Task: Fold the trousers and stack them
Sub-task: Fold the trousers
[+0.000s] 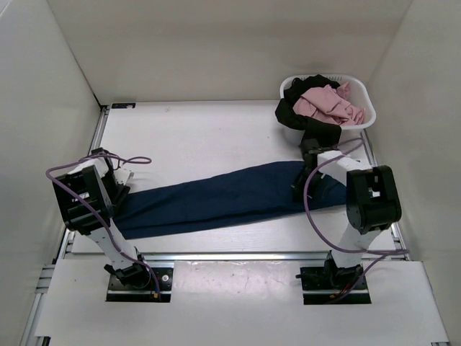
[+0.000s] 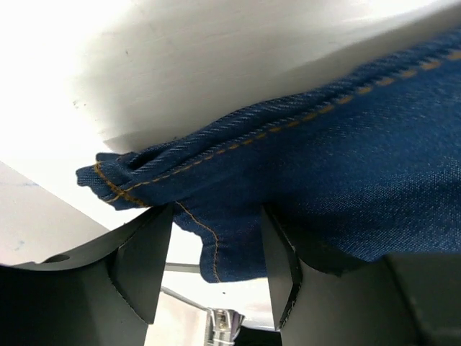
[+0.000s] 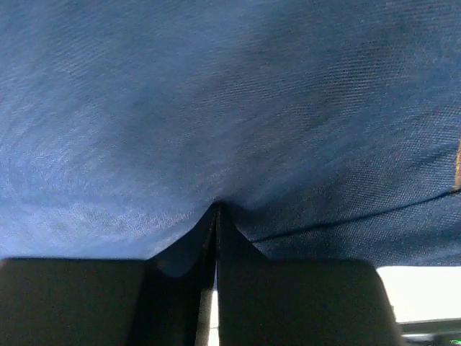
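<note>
The trousers [image 1: 216, 202], dark navy denim folded lengthwise into a long band, lie slanting across the table from near left to mid right. My left gripper [image 1: 121, 191] is at their left end. In the left wrist view it [image 2: 216, 241] stands open, and a hem corner with tan stitching [image 2: 209, 252] hangs between the fingers [image 2: 144, 267]. My right gripper [image 1: 304, 179] is at the right end. In the right wrist view it [image 3: 216, 213] is shut, its tips on the trousers [image 3: 216, 108], which fill that view.
A white laundry basket [image 1: 364, 122] stands at the back right, holding pink cloth [image 1: 328, 104], with black cloth [image 1: 295, 115] spilling over its rim near the right arm. White walls enclose the table on three sides. Metal rails run along its edges.
</note>
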Controlling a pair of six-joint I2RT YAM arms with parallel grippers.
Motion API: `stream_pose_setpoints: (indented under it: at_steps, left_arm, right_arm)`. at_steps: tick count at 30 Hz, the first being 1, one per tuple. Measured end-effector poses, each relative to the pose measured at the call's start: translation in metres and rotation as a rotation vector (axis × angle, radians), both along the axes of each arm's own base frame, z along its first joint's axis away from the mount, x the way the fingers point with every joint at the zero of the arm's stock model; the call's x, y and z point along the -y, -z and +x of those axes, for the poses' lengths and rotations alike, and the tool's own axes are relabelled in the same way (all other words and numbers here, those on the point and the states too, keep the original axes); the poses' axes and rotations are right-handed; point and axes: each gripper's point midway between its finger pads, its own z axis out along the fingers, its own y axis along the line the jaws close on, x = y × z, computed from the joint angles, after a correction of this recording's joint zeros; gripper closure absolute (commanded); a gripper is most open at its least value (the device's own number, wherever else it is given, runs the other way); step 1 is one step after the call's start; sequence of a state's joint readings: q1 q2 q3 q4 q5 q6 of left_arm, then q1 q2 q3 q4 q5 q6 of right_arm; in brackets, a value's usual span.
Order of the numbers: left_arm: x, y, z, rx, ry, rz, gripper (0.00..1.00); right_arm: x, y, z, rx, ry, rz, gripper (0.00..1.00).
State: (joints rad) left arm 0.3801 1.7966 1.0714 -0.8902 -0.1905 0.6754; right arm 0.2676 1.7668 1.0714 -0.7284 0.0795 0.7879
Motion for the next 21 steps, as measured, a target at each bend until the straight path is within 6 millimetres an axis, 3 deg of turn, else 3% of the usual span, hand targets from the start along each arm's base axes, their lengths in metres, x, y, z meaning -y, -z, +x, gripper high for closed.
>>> stream_pose_setpoints:
  at_steps: [6, 15, 21]
  left_arm:
    - [0.000, 0.000, 0.000, 0.007, -0.039, 0.020, 0.35]
    - [-0.001, -0.001, 0.001, 0.000, -0.068, 0.022, 0.34]
    - [0.000, 0.000, 0.000, -0.007, -0.078, 0.020, 0.34]
  right_arm:
    - [0.024, -0.001, -0.005, -0.013, 0.263, 0.176, 1.00]
    - [0.073, -0.006, 0.005, -0.007, 0.216, -0.049, 1.00]
    - [0.112, -0.007, -0.002, -0.024, 0.182, -0.173, 1.00]
